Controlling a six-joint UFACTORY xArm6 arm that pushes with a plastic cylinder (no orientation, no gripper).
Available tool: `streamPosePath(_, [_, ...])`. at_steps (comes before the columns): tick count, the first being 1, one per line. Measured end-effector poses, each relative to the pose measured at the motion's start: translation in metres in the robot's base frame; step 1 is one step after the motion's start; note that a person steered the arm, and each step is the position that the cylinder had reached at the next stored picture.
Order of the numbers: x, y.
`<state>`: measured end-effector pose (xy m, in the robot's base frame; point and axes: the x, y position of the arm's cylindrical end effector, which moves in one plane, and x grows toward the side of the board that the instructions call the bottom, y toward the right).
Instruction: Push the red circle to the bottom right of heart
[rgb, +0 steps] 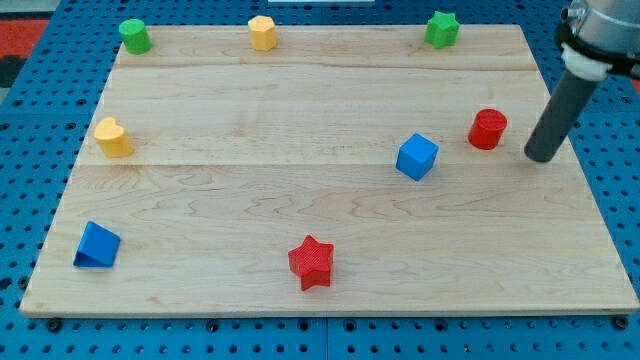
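Red star (311, 262) sits nearest; my tip (541, 157), no pincer, seemingly just clear right of red circle (488, 129).

A single robot arm enters from the two o'clock corner of the view. It ends in a straight dark rod that slants down toward seven o'clock. My tip (541, 157) rests at table height at about three o'clock.

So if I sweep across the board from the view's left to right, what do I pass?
Blue wedge → yellow heart → green circle → yellow hexagon → red star → blue cube → green star → red circle → my tip.
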<state>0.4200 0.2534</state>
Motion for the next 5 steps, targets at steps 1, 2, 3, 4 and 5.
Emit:
streamPosePath(1, [-0.0272, 0.0])
streamPosePath(2, [-0.0272, 0.0007])
streamPosePath(3, [-0.0272, 0.0016])
streamPosePath(4, [-0.0272, 0.0029])
streamPosePath(5, [-0.0272, 0.0033])
